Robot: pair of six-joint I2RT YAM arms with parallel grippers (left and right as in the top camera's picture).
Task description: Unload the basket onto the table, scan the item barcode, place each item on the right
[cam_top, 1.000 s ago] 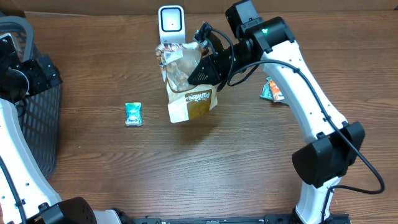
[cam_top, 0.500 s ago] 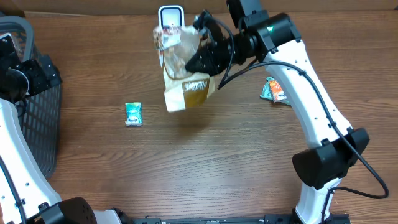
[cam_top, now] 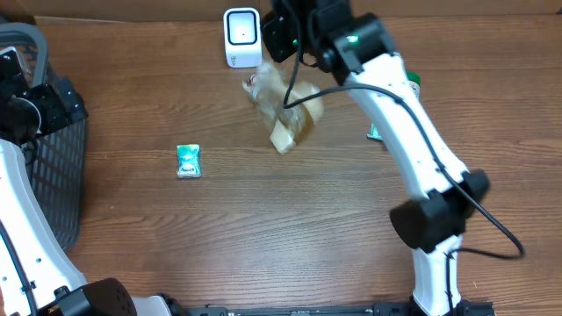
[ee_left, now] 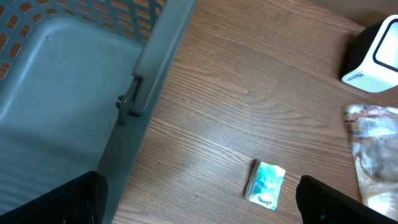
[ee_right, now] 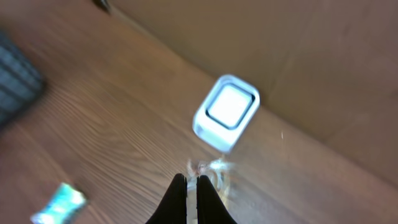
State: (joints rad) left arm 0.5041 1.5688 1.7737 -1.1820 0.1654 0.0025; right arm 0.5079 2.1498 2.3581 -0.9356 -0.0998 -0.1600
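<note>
Upper centre of the overhead view: the right hand (ee_right: 191, 180), fingers pinched narrow, is empty above the crinkled top of a clear and brown plastic snack bag (cam_top: 290, 114). The bag looks blurred and seems lifted off the wooden bench (cam_top: 263, 228). Its long axis slants toward the frame's lower centre, just down and right of the white box-shaped barcode scanner (cam_top: 241, 37). Scanning likely means carrying the bag left, across the scanner's face. At far left, the left hand (ee_left: 199, 208) gapes wide and empty near a grey plastic basket (ee_left: 74, 93).

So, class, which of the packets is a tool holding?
None: the large clear-and-brown bag is out of the right tool; the small teal packet lies flat, untouched.
</note>
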